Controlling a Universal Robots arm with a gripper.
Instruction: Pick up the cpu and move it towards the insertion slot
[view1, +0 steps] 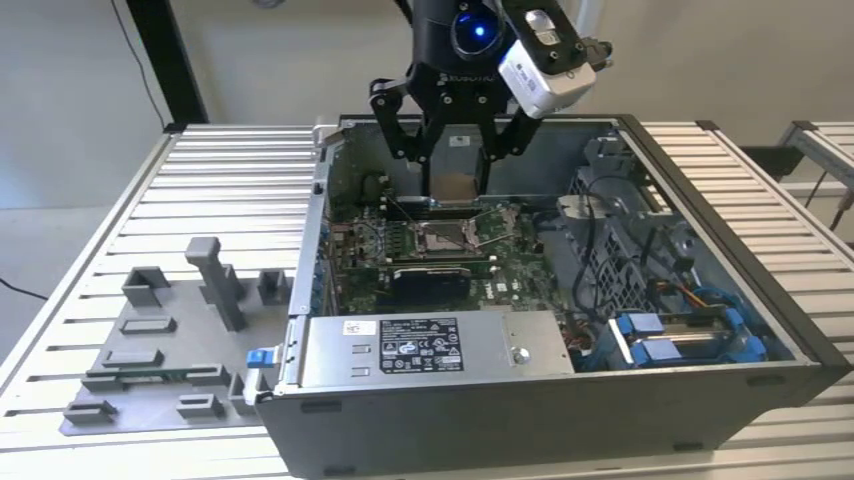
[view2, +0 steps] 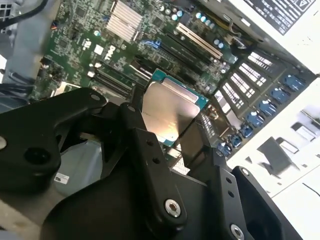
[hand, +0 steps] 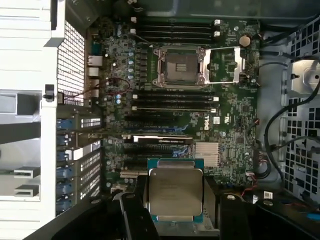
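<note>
Silvery metal is catching the light between the black fingers: the gripper (view1: 453, 160) is clamping the cpu (hand: 175, 192) by its edges, and the chip is hanging in the air inside the open computer case (view1: 787, 330), clear of the board. In the second wrist view the cpu (view2: 170, 112) is showing its bright lid with a thin teal rim, one black finger (view2: 145, 150) pressing on each side.

So the lift looks done and the carrying is under way. The insertion slot (view1: 443, 236) is sitting below the chip in the exterior view, slightly nearer the camera, its silver frame open around a brownish centre. In the first wrist view the insertion slot (hand: 181, 66) is lying well apart from the chip, with rows of dark memory slots (hand: 175, 100) between them. By my judgement, closing that gap is calling for a level travel across the green motherboard (hand: 235, 120), keeping the chip flat and square to the frame, and staying above the tall parts and loose cables (view1: 601, 240) on the way.

The case is resting on a table of pale ribbed metal slats (view1: 227, 190). A grey plastic fixture tray (view1: 147, 360) is lying beside it, toward the exterior view's left. Behind, a plain light wall is closing off the room.
</note>
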